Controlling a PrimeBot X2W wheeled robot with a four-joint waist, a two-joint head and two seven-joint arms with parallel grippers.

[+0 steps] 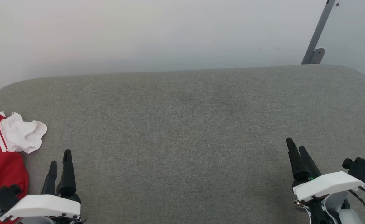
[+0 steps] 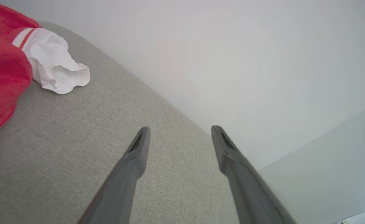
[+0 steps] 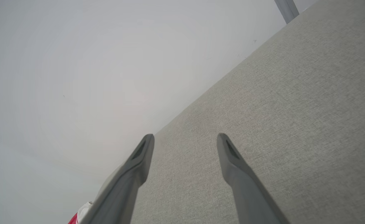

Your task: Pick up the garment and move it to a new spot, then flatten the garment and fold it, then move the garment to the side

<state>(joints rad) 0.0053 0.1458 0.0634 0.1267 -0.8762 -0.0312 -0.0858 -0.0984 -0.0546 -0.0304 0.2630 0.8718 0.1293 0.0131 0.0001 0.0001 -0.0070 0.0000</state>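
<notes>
Head view: you see the garment (image 1: 2, 168) lying crumpled at the far left edge of the grey fabric counter (image 1: 182, 124). Its body is red, and one white sleeve (image 1: 23, 137) is turned toward the middle. Your left gripper (image 1: 60, 158) is just beside it, on its right, and does not touch it. Its fingers stand wide apart and hold nothing. Your right gripper (image 1: 296, 143) is well apart from the garment, at the lower right over bare fabric, with fingers also wide and empty. Behind the counter is a pale wall (image 1: 139, 31).
</notes>
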